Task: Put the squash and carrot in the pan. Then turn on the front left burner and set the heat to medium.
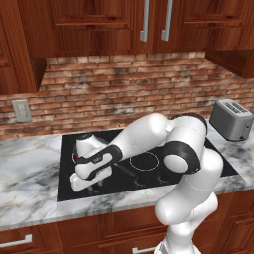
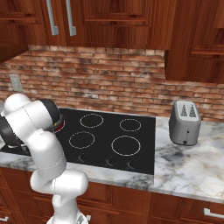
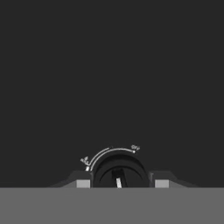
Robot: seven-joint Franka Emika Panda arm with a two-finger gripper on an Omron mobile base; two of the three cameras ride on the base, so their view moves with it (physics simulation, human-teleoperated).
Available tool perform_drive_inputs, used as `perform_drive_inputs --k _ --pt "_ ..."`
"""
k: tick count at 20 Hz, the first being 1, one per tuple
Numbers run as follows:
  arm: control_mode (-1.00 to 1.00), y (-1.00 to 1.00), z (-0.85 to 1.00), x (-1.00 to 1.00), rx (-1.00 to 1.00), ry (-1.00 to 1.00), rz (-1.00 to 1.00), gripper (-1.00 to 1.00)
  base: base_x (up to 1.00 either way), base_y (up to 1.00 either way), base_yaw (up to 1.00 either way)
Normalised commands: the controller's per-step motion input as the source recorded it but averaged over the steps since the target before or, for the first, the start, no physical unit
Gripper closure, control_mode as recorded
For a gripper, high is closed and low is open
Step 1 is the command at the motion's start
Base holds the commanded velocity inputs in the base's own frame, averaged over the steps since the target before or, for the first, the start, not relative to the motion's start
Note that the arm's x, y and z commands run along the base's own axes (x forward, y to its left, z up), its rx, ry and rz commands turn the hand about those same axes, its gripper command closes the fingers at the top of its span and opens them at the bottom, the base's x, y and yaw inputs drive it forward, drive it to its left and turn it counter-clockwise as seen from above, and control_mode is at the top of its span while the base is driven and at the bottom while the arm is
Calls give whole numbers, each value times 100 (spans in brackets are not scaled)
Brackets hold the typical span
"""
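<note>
My gripper hangs low over the front left edge of the black cooktop. In the hand view, the gripper is open around a round black burner knob, one fingertip on each side. The knob's white pointer mark points toward the camera, and a white dial arc curves above it. The arm covers the left side of the cooktop, so the pan, squash and carrot are mostly hidden. A bit of the red pan shows at the arm's edge where the front left burner lies.
Smaller white burner rings and further knobs lie to the right on the cooktop. A silver toaster stands on the marble counter at the right. A brick wall and wooden cabinets are behind and above.
</note>
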Motion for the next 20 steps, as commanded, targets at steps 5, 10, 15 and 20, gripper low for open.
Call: perform_drive_inputs --k 5,10,15,20 --pt "-100 0 -2 -14 3 0 51 100 0 0 0" --pt "-100 -1 0 -18 5 0 51 100 0 0 0" --pt "-100 -6 -1 -12 5 0 52 100 0 0 0" --pt "-100 -8 0 -7 5 0 51 100 0 0 0"
